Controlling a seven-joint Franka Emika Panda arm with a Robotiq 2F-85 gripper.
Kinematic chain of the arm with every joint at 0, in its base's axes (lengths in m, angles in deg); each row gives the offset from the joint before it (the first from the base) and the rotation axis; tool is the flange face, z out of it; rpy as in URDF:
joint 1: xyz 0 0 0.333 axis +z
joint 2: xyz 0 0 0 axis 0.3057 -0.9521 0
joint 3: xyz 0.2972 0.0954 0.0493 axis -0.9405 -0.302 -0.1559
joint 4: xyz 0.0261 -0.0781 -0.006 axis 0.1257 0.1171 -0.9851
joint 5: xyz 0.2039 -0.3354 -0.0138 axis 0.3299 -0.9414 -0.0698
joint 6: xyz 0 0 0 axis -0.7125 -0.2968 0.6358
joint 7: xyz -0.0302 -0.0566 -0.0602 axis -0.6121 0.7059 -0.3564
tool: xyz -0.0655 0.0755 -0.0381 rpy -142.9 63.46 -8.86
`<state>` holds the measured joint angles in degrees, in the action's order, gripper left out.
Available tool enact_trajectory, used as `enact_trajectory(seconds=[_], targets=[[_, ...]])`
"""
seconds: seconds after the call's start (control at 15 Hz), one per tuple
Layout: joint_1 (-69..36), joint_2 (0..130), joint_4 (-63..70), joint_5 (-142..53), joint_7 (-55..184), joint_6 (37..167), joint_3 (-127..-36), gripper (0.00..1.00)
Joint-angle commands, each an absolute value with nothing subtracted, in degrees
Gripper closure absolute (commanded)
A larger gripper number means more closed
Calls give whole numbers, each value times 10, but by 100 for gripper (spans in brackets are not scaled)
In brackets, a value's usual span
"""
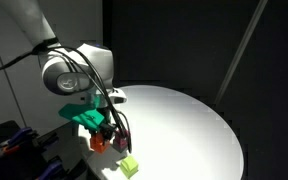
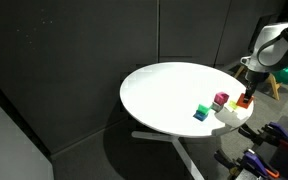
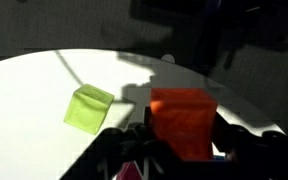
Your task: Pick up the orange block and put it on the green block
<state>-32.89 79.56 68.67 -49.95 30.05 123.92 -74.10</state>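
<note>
In the wrist view the orange block (image 3: 184, 120) sits between my gripper's (image 3: 182, 138) dark fingers, which are closed on its sides. A lime cube (image 3: 88, 108) lies on the white table to its left. In an exterior view the gripper (image 2: 246, 93) holds the orange block (image 2: 244, 101) at the table's near right edge. The lime cube (image 2: 233, 104) and a magenta cube (image 2: 220, 99) are just beside it. The green block (image 2: 200, 113) stands farther left, apart from them. In an exterior view the orange block (image 1: 98, 143) shows under the gripper (image 1: 108, 137), with the lime cube (image 1: 130, 165) in front.
The round white table (image 2: 169, 85) stands against dark curtain walls. The cubes cluster close to its edge (image 1: 134, 176). Clamps and gear sit on a dark stand beside the table (image 2: 259, 150).
</note>
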Motion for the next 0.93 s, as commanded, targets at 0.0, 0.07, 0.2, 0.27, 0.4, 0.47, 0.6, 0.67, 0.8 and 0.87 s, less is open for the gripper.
enact_trajectory(seconds=[0.0, 0.07, 0.2, 0.27, 0.4, 0.47, 0.6, 0.67, 0.8, 0.87], targets=[[-311, 821, 693, -479, 278, 1221, -748, 70], [-305, 821, 691, -479, 283, 1219, -750, 70], [-294, 816, 686, -482, 296, 1215, -756, 70], [-289, 814, 684, -483, 303, 1214, -759, 70], [-279, 810, 680, -483, 315, 1211, -766, 70], [-275, 807, 678, -484, 322, 1211, -770, 70], [-265, 804, 672, -482, 341, 1210, -778, 70], [-261, 803, 670, -480, 350, 1207, -781, 70], [-253, 801, 663, -475, 372, 1203, -788, 70], [-250, 800, 660, -472, 385, 1200, -792, 70]])
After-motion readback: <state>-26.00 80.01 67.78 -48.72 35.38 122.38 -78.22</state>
